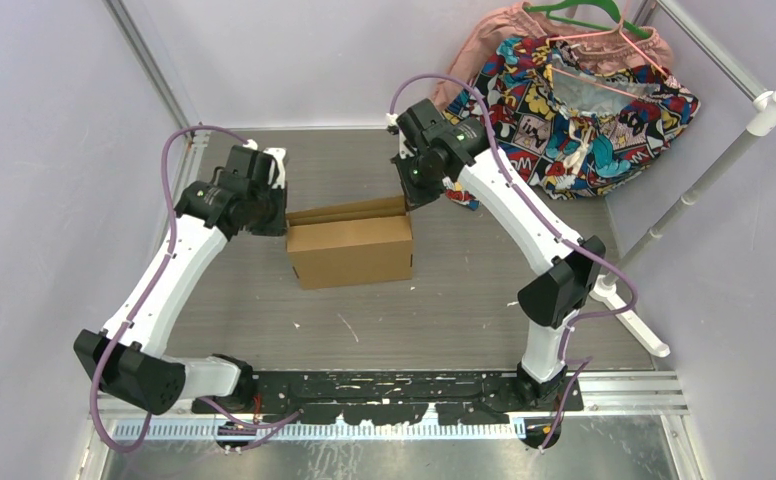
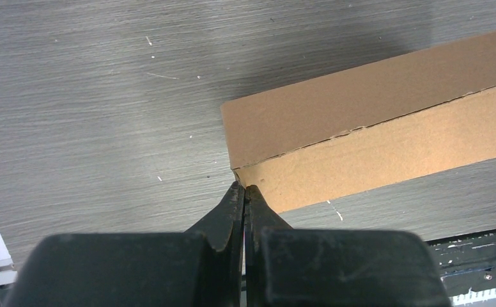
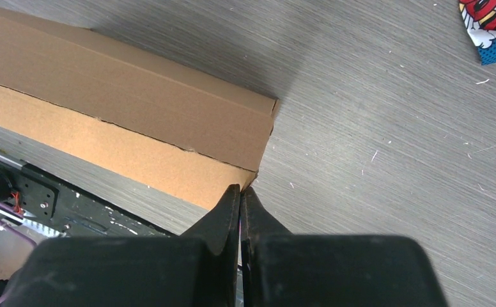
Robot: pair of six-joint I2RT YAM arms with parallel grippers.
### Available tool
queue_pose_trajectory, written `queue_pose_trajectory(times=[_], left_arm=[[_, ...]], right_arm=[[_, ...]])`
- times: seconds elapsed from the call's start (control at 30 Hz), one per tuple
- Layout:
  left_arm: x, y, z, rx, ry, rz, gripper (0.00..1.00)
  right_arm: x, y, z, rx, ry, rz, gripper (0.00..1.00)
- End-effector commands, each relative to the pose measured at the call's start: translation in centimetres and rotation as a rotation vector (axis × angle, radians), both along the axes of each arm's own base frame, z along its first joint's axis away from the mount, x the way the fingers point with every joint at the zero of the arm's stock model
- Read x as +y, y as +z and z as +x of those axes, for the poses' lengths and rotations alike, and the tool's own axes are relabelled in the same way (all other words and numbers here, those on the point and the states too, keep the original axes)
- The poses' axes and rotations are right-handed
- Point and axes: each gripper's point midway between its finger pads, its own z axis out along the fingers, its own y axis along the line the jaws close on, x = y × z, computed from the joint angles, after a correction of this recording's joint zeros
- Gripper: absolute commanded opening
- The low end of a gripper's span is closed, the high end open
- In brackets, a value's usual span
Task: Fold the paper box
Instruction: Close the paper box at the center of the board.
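The paper box [image 1: 350, 250] is a plain brown cardboard mailer, closed, held up above the middle of the grey table, with a flap edge showing along its far side. My left gripper [image 1: 284, 214] holds its far left corner. In the left wrist view the fingers [image 2: 244, 190] are pressed together with thin cardboard between them, their tips right at the corner of the box [image 2: 373, 121]. My right gripper [image 1: 408, 198] holds the far right corner. Its fingers [image 3: 241, 190] are also shut on the thin cardboard, tips at the corner of the box [image 3: 124, 109].
A comic-print cloth [image 1: 584, 110] with a pink garment and a green hanger lies at the back right; a corner of it shows in the right wrist view [image 3: 491, 29]. A white pole stand [image 1: 704, 180] leans on the right. A black rail [image 1: 394, 385] runs along the near edge.
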Motion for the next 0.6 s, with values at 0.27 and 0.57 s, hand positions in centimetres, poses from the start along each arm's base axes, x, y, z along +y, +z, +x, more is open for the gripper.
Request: queue_pose_trajectory(times=[0.27, 0.57], left_arm=[[-1.37, 1.60, 0.65, -0.044, -0.030, -0.039, 0.00], [-1.51, 1.36, 0.59, -0.040, -0.029, -0.039, 0.00]], right_arm=[[1.67, 2.32, -0.67, 0.013, 0.035, 0.099, 0.01], [1.90, 2.21, -1.16, 0.051, 0.041, 0.123, 0.01]])
